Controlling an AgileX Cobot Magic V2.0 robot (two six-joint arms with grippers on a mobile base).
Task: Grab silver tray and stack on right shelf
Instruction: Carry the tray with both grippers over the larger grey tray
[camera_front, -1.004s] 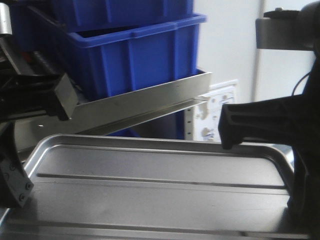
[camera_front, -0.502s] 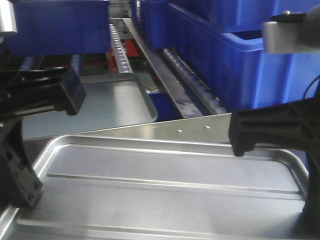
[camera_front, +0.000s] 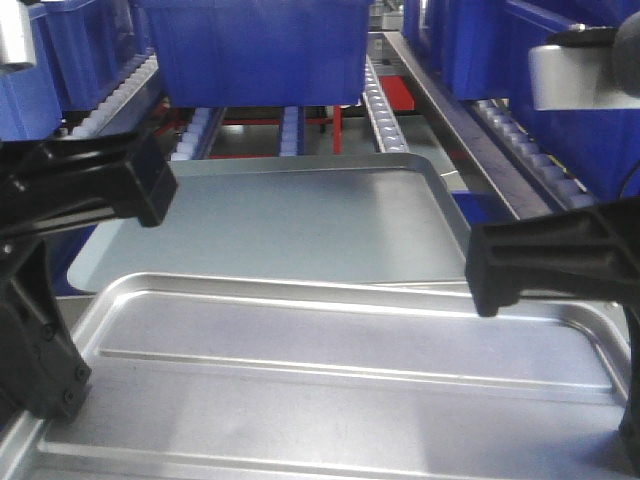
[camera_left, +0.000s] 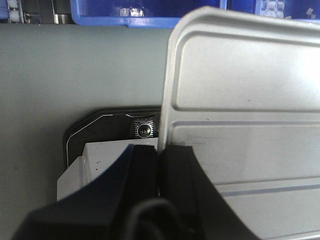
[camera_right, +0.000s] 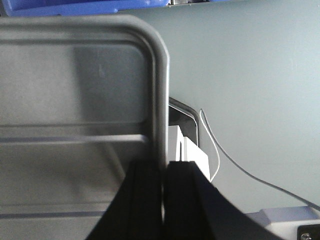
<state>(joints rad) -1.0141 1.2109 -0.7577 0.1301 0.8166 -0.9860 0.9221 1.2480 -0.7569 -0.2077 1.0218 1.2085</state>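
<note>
The shiny ribbed aluminium tray is held level before the roller-railed steel rack, its side rims clamped in the jaws of the left gripper and right gripper. Next, it likely needs advancing and lowering squarely onto the dull grey tray.

Silver tray fills the foreground, side rims pinched by left gripper and right gripper, far edge overlapping in view a bigger dull grey tray lying on the right shelf, with blue bins on the roller rails behind.
</note>
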